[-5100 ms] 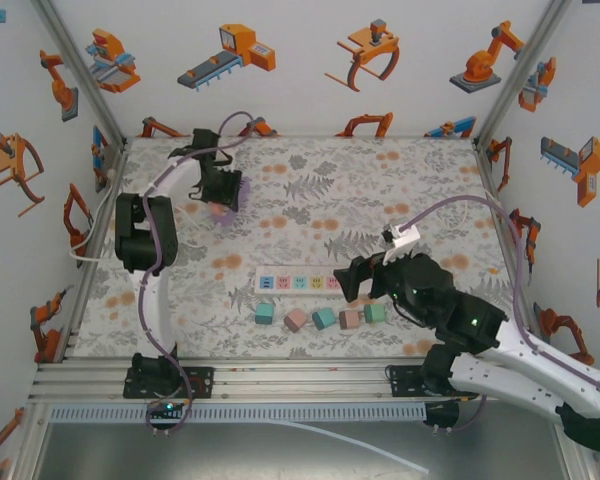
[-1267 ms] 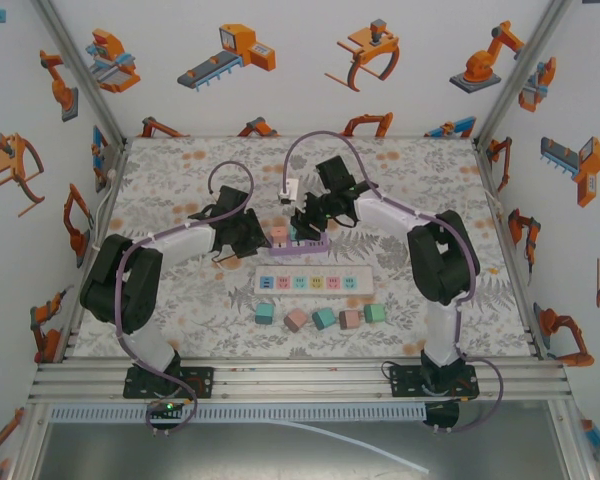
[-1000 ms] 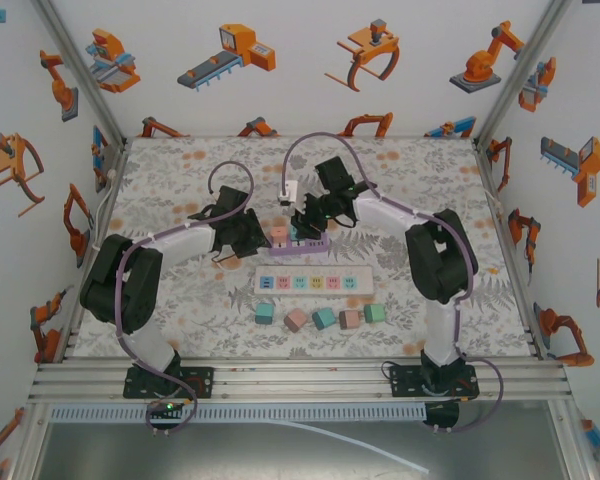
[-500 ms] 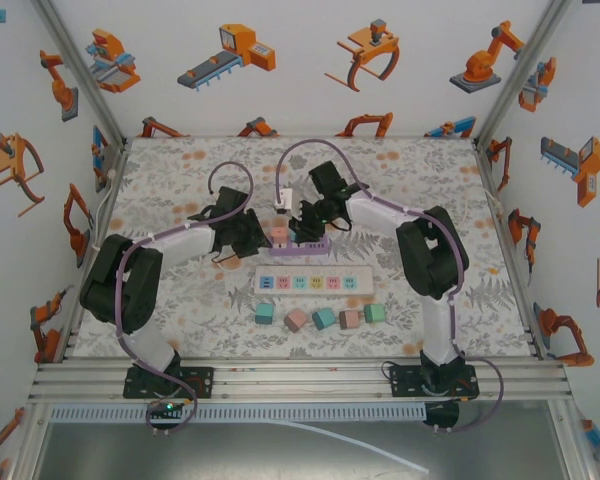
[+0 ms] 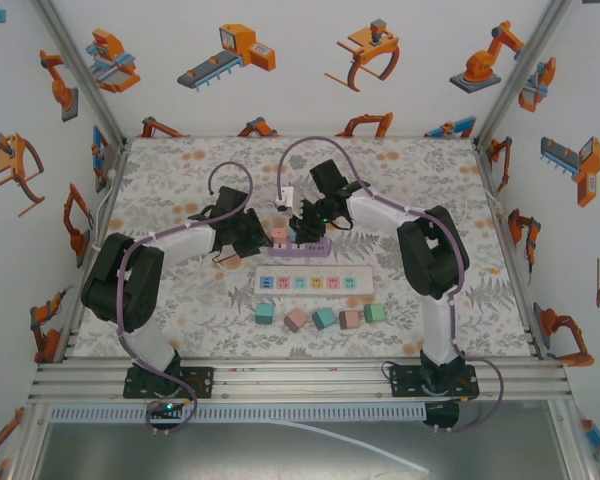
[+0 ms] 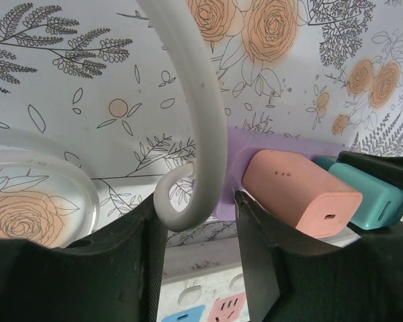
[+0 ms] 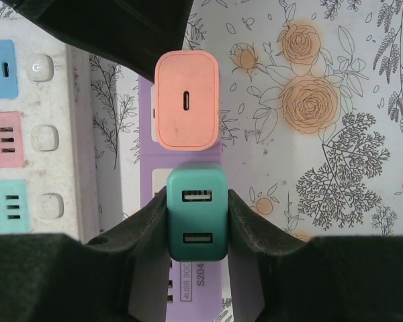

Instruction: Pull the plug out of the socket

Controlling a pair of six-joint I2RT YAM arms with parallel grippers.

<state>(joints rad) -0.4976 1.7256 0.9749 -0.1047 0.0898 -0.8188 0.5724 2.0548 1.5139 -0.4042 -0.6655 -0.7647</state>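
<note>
**Pinching the teal plug, both arms folded inward**

Nearest you, both bases sit at the near edge of the table (image 5: 430,180). Your left arm (image 5: 175,240) rises from its base and folds at a black elbow on the left. Its white forearm then runs rightward and away from you. Your right arm (image 5: 430,250) mirrors it, climbing to an elbow on the right and reaching leftward. The two wrists meet close together past mid-table.

Just beyond the bases lies a row of five blocks (image 5: 324,318). Behind them the white power strip (image 5: 315,283) lies crosswise. Further back, parallel to it and near it, lies the purple socket strip (image 5: 315,247).

Your right gripper (image 7: 196,196) points down over that strip from above. Its jaws are clenched on the teal plug (image 7: 197,211), one pad against each long side. The plug stands on the purple strip with its two USB slots facing the wrist camera. You cannot tell from these views whether its prongs sit fully in the socket. The pink plug (image 7: 187,109) stands just beside it on the same strip, toward the left end and clear of the fingers.

Your left gripper (image 6: 196,208) lies low at the strip's left end, pointing along it. Its fingers stand apart with the curled end of a white cable (image 6: 201,121) in the gap. Whether they press on anything, you cannot tell.
</note>
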